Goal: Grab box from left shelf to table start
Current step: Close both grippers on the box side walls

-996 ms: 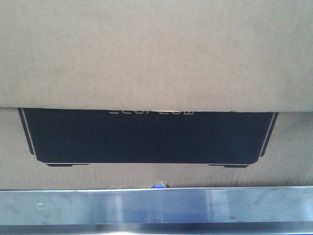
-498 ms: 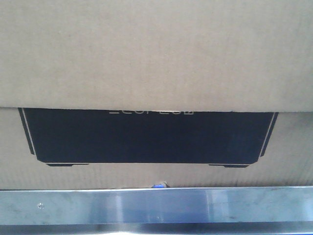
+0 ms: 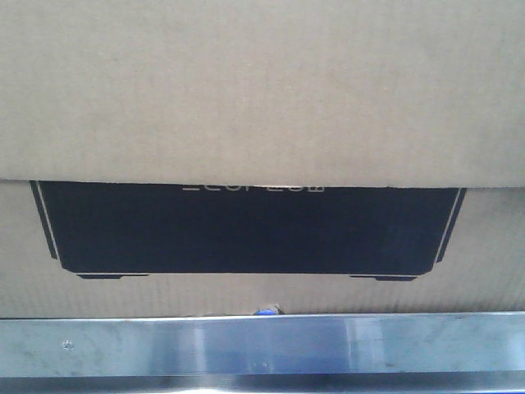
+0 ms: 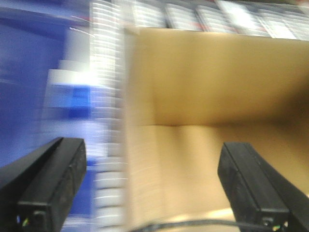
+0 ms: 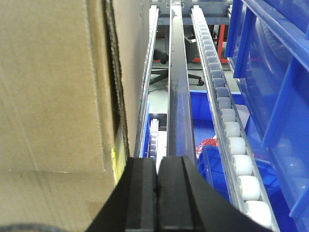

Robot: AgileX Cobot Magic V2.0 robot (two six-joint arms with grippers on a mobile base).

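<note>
On left shelf (image 3: 262,345), box (image 3: 262,90) unmoved.

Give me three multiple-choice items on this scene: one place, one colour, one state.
1. In the front view, where does the silver rail lie relative to the black panel on the box? A above it; B below it; C left of it.
2. In the right wrist view, what colour are the bins beside the roller track? A blue; B red; C green.
3. How is the right end effector? A wide open; B clamped on the box; C shut, empty.

1 B: the rail runs along the bottom, under the panel.
2 A: blue walls fill the right edge.
3 C: its fingers press together with nothing between.
</note>
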